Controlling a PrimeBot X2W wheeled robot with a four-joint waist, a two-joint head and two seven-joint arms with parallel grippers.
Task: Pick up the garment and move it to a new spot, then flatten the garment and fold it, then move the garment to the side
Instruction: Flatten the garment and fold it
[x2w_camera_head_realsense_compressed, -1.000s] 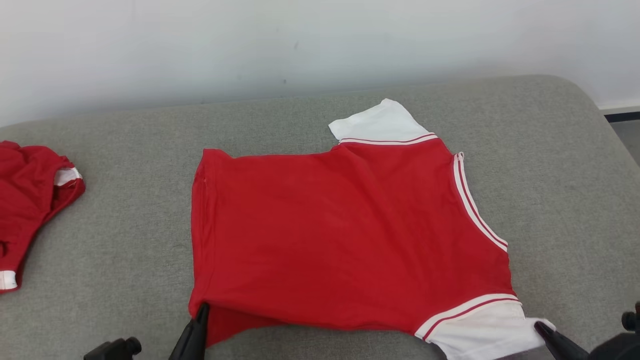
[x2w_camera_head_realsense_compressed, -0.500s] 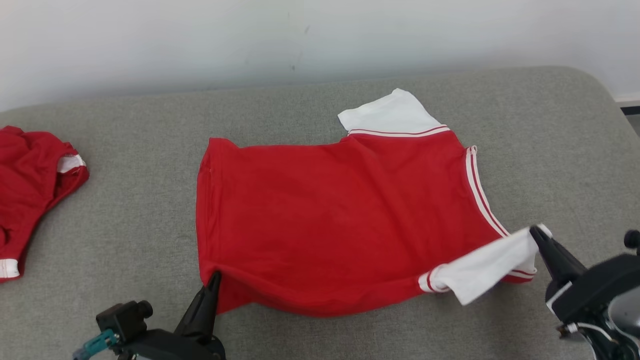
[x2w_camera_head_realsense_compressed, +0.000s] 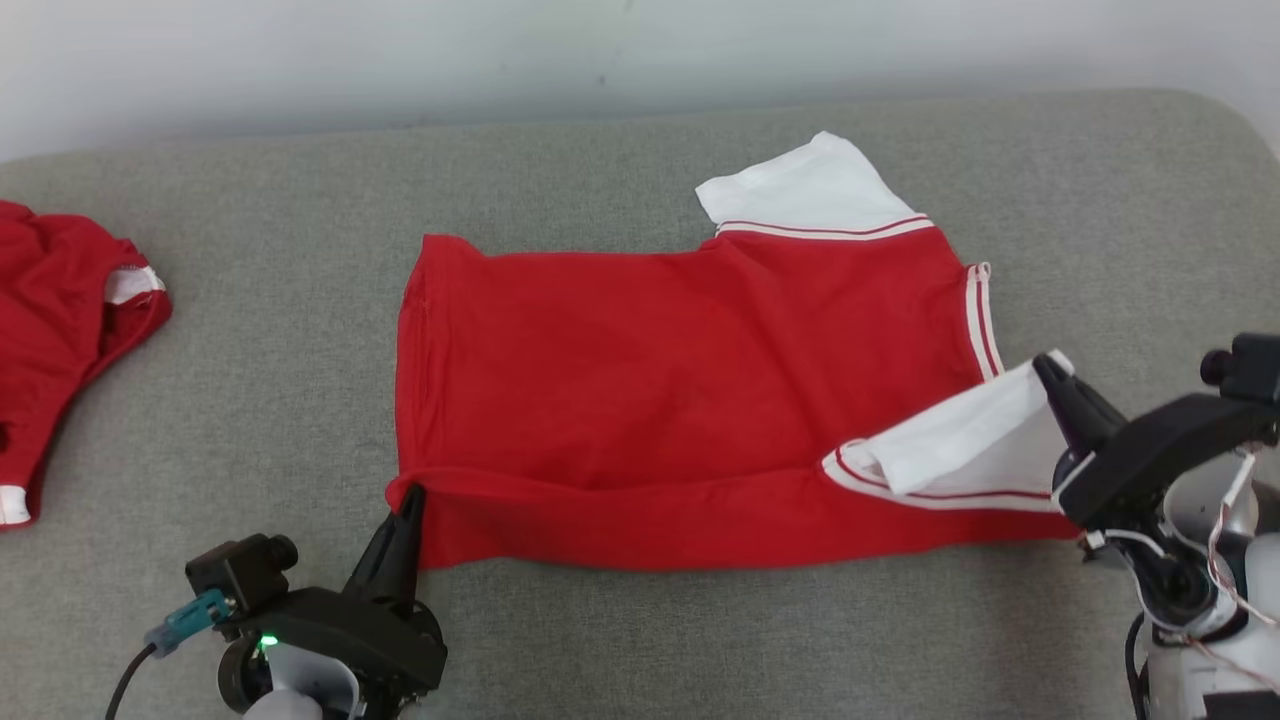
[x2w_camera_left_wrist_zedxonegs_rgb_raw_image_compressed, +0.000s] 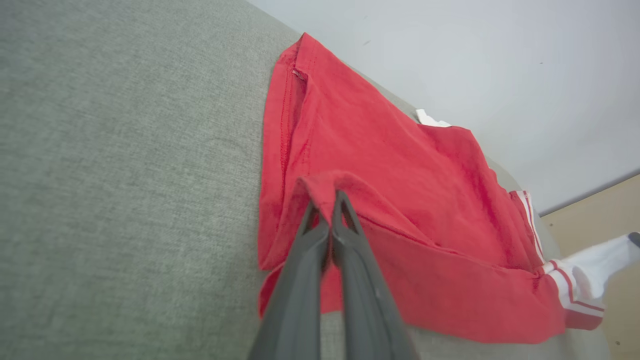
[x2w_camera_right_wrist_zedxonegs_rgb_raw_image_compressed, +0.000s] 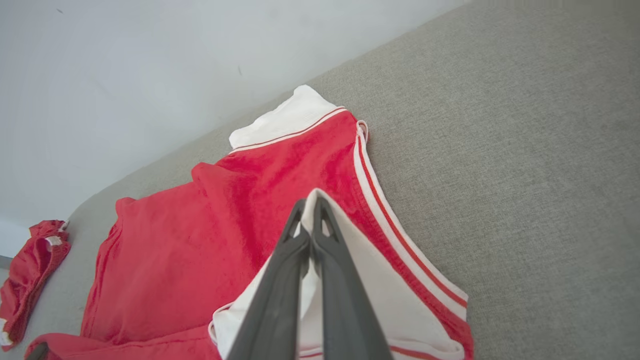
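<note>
The garment (x2w_camera_head_realsense_compressed: 680, 370) is a red shirt with white striped sleeves, spread on the grey cushion (x2w_camera_head_realsense_compressed: 620, 190). My left gripper (x2w_camera_head_realsense_compressed: 410, 497) is shut on its near-left hem corner, held low and drawn in over the body; the left wrist view shows that red corner (x2w_camera_left_wrist_zedxonegs_rgb_raw_image_compressed: 325, 182) pinched at the fingertips. My right gripper (x2w_camera_head_realsense_compressed: 1045, 363) is shut on the near white sleeve (x2w_camera_head_realsense_compressed: 960, 440), lifted and drawn over the red body; in the right wrist view the sleeve (x2w_camera_right_wrist_zedxonegs_rgb_raw_image_compressed: 350, 280) hangs from the shut fingers. The near edge lies folded over as a red band (x2w_camera_head_realsense_compressed: 700, 520). The far sleeve (x2w_camera_head_realsense_compressed: 810, 190) lies flat.
A second red garment (x2w_camera_head_realsense_compressed: 60, 340) lies crumpled at the cushion's far left edge. A pale wall (x2w_camera_head_realsense_compressed: 600, 50) runs behind the cushion. Bare grey cushion lies on both sides of the shirt and in front of it.
Both grippers have carried the near edge away from me over the shirt: the hem corner and the white sleeve now lie folded onto the red body. The head camera tilted down.
</note>
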